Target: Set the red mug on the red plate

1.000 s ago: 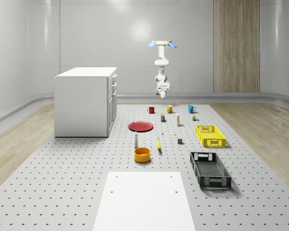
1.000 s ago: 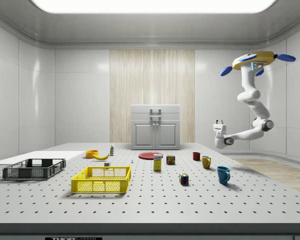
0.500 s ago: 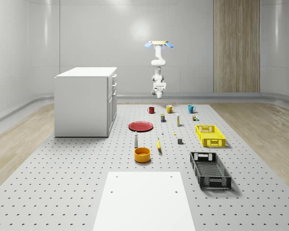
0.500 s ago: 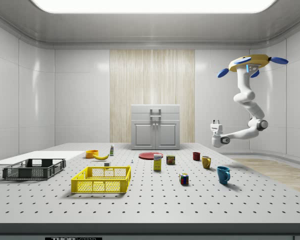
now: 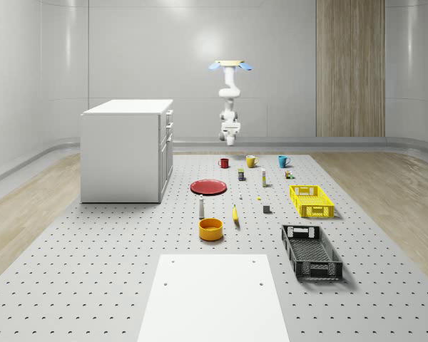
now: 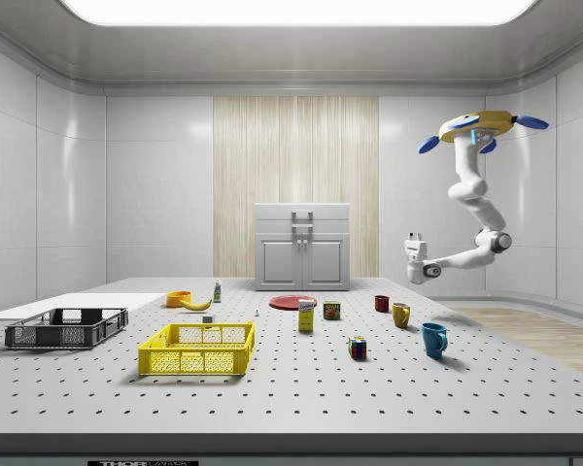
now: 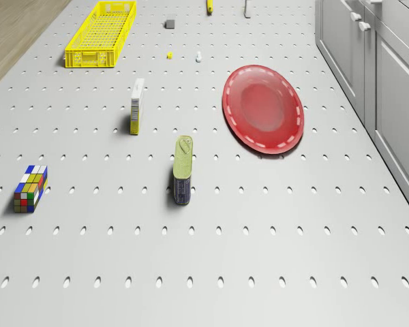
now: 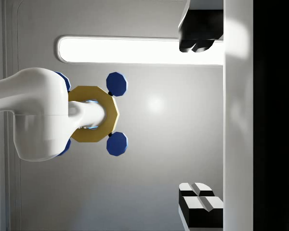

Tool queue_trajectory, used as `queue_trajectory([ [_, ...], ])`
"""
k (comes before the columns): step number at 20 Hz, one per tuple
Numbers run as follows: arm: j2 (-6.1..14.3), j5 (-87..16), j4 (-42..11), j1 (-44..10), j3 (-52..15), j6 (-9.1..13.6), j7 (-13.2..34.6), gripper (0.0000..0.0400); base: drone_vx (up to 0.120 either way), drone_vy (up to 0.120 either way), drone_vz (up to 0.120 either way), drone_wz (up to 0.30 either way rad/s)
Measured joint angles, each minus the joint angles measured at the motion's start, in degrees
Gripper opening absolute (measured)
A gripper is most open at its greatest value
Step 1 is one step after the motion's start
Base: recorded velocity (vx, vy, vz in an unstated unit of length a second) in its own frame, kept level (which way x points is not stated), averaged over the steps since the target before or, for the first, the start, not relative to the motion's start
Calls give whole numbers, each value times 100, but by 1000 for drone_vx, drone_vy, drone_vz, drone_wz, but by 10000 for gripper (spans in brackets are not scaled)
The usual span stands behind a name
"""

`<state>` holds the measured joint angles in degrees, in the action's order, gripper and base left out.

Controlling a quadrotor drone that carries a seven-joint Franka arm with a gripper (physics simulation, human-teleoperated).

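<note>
Side view: drone (image 6: 476, 127) hovers high above the desk's (image 6: 291, 388) far right; its empty claw (image 6: 414, 239), fingers parted, points upward above the mug (image 6: 381, 303).

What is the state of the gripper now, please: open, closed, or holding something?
Gripper: open and empty, the jaws pointing upward, in the air above the far end of the table, near the red mug; the drone hovers above.
</note>
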<state>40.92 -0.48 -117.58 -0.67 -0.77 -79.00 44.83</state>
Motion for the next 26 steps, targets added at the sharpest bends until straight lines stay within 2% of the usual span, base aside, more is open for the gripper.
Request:
queue_trajectory([
  [8,26,-195,-28,-44,-140,-36,25,400,15,-115,0,0],
  [13,46,-544,-64,-120,-388,-62,71,400,120,0,0,0],
  [16,66,-945,-116,-208,-672,-82,125,400,0,0,-13,0],
  [22,173,-2618,-535,-587,-1834,-163,377,400,0,0,-120,0],
  [26,383,-4700,-1462,-1100,-3169,-262,802,400,30,0,-120,0],
])
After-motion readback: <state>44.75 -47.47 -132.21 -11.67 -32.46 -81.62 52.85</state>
